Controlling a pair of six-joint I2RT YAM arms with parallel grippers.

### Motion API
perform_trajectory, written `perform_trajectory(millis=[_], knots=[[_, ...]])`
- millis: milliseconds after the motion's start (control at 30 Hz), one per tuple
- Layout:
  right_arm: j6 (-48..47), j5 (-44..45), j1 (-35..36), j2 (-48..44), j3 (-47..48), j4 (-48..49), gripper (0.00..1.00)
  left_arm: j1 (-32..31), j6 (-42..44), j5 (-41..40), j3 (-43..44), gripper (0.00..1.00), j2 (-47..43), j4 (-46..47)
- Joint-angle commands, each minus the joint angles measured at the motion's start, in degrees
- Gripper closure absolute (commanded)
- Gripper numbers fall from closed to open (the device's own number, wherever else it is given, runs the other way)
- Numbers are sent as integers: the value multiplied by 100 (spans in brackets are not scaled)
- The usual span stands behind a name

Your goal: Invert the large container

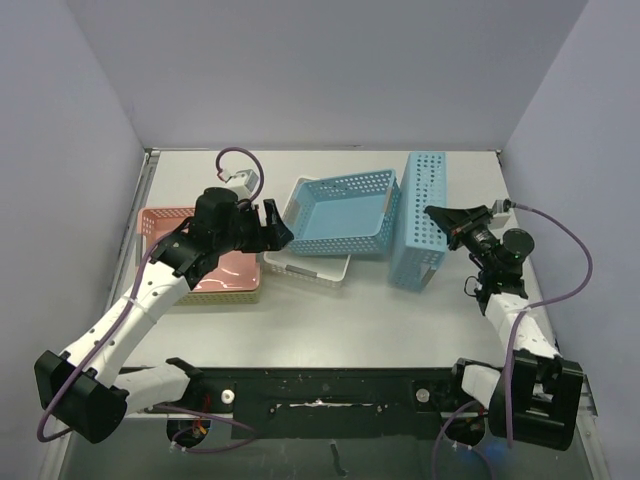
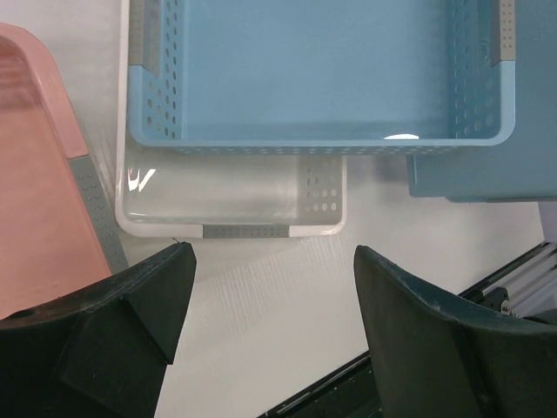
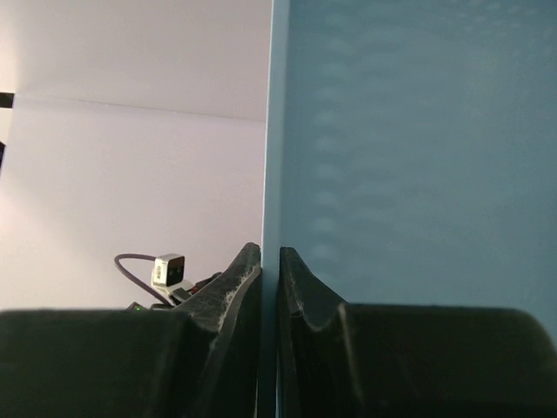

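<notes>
On the right side of the white surface (image 1: pixel 330 320), we see the large container (image 1: pixel 420 225). It is a tall, light blue box with small holes in its walls, and it stands up on its side. Its far end is close to the back edge of the surface.

The right end effector (image 3: pixel 270 279) is closed tight on a thin edge of the large container, with one finger on each side of the blue wall. In the top view it reaches in from the right, high on the container. A strip of white surface lies between the container and the right edge.

Just to the left is the blue basket (image 1: pixel 340 215). It is so near the container that we cannot tell if they touch. The blue basket is tipped, and its near rim lies over the far part of the white basket (image 1: pixel 305 268). The pink basket (image 1: pixel 230 275) sits left of the white one, close to the left edge of the surface.

The left end effector (image 2: pixel 270 331) is open wide and holds nothing. It hangs by the near rim of the white basket, and we see white surface between its two fingers. The left arm crosses over the pink basket.

A wide band of white surface runs between the baskets and the arm bases.
</notes>
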Motion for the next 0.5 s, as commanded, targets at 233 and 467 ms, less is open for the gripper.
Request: perform_trajectory(millis=[233,467], knots=[[1037,422,323,1029,-226,2413,100,-16,110,-21,246,26,-73,303],[1162,-24,72,1496,-708,2656,100,-17,140,-40,223,26,-141,212]])
